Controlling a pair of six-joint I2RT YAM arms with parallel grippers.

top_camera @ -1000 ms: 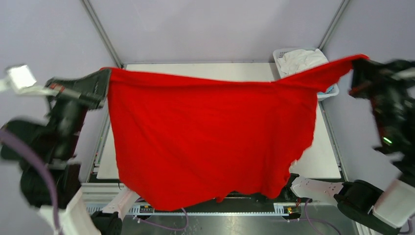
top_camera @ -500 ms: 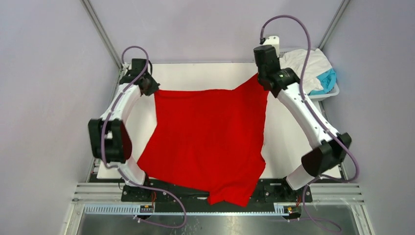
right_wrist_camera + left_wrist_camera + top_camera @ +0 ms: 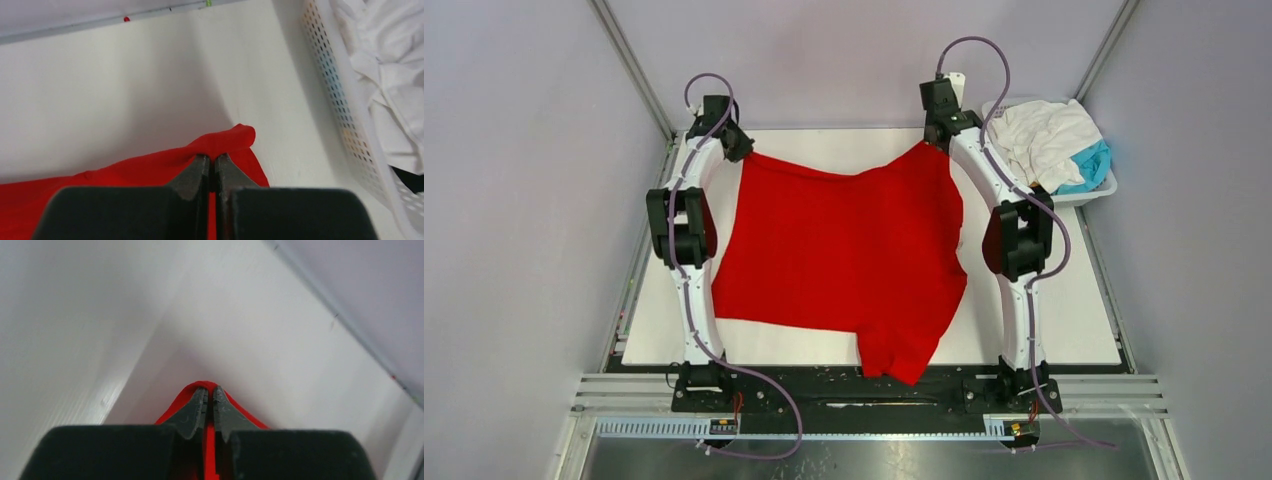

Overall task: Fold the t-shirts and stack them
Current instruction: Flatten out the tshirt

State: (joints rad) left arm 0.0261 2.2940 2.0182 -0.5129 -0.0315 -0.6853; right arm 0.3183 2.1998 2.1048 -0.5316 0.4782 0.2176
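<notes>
Stretching toward the table's [image 3: 1064, 330] far edge, left tool [image 3: 210, 392] and right tool [image 3: 210, 159] each clench a red t-shirt [image 3: 844, 250] corner

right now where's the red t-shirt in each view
top external: red t-shirt spread mid-table, one end over the near edge
left wrist: red t-shirt pinched at bottom centre
right wrist: red t-shirt lower left, corner pinched
shared landmark: the white table under it
</notes>
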